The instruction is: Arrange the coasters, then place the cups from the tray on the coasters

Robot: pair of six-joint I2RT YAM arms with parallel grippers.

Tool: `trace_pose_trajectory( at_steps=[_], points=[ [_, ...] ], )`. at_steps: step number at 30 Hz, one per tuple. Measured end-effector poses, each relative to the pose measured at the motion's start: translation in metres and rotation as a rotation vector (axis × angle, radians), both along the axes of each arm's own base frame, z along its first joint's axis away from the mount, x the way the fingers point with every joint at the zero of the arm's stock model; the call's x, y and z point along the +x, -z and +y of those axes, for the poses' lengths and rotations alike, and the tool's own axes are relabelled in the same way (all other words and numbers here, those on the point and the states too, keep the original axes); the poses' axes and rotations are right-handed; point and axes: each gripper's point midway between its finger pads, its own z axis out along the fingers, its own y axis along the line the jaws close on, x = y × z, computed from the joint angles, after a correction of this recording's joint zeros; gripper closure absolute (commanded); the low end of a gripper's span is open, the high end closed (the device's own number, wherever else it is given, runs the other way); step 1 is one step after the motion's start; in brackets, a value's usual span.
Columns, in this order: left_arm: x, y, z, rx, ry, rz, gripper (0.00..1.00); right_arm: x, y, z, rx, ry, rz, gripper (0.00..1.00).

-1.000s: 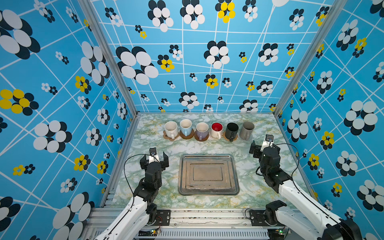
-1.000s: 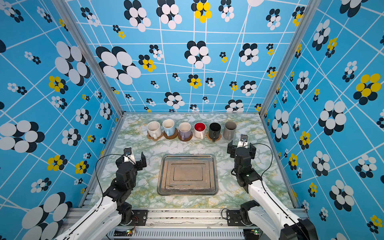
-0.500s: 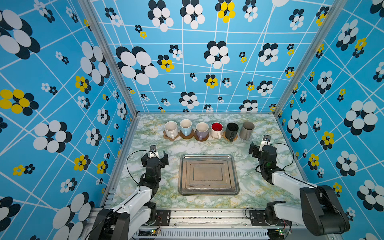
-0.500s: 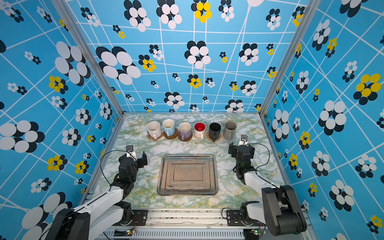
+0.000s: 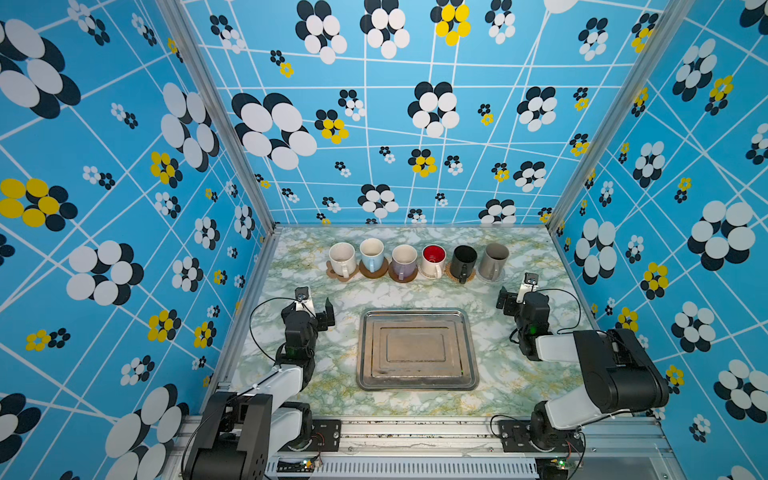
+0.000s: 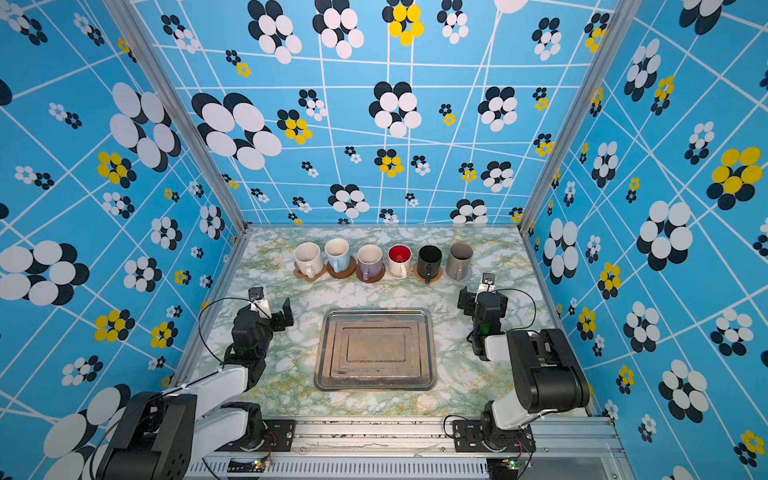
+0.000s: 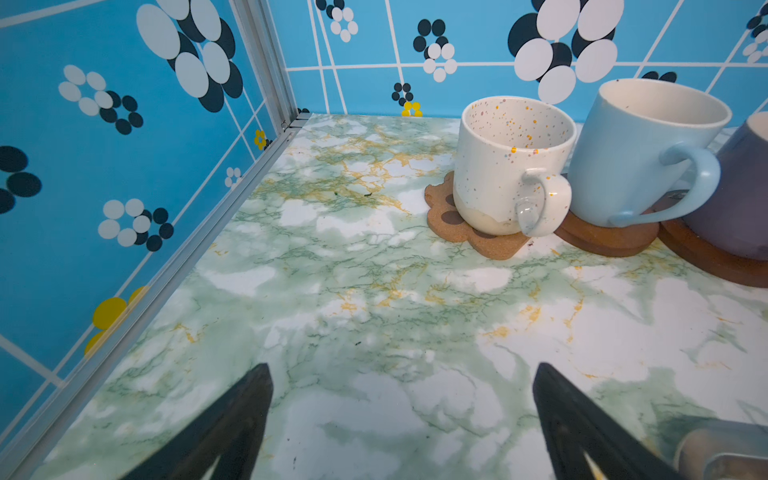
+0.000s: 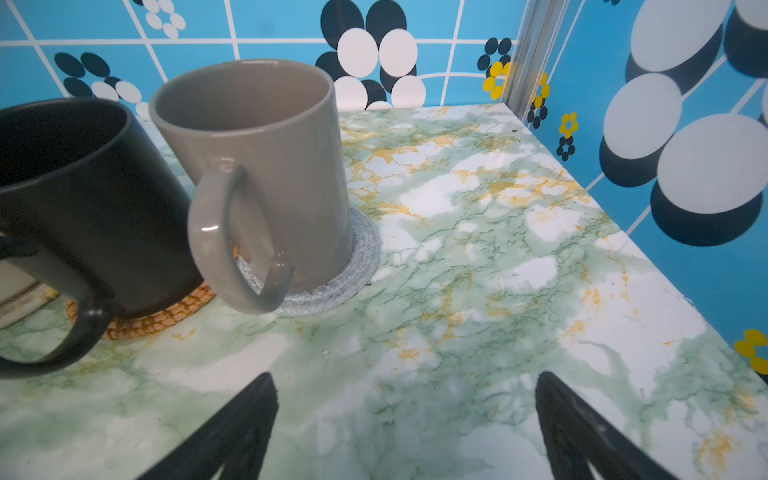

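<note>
Six cups stand in a row at the back of the table, each on a coaster: white speckled (image 5: 342, 257) on the paw coaster (image 7: 457, 224), light blue (image 5: 371, 253) and lilac (image 5: 404, 259) on brown discs, red-inside (image 5: 433, 258), black (image 8: 83, 199) on rattan (image 8: 158, 318), grey-beige (image 8: 266, 158) on the grey round (image 8: 332, 286). The silver tray (image 5: 417, 351) lies bare mid-table. My left gripper (image 7: 401, 370) is open over bare marble, short of the speckled cup. My right gripper (image 8: 405, 378) is open, short of the grey-beige cup. Neither holds anything.
Blue flowered walls close the table on three sides, with metal corner posts (image 5: 266, 224) at the back. Both arms' elbows sit high near the front rail (image 5: 415, 432). Bare marble lies between the tray and the cup row.
Both arms have folded and their elbows have come into view. The grippers stay open near the same spots. Cups and tray have not moved.
</note>
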Motion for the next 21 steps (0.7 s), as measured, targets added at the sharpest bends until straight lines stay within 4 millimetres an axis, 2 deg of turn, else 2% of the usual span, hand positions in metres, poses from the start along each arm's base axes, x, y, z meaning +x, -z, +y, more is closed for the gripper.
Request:
trace_pose_trajectory(
  at_steps=[11,18,21],
  points=[
    [0.024,0.004,-0.007,-0.024,0.078,-0.023,0.01,0.003,-0.006,0.001,0.004,-0.006,-0.027,0.01],
    [0.031,0.035,-0.017,-0.044,0.136,0.005,0.01,0.003,-0.006,0.001,0.004,-0.006,-0.027,0.01],
    [0.042,0.03,-0.016,-0.047,0.137,0.014,0.01,0.003,-0.006,0.001,0.004,-0.005,-0.027,0.01]
  ],
)
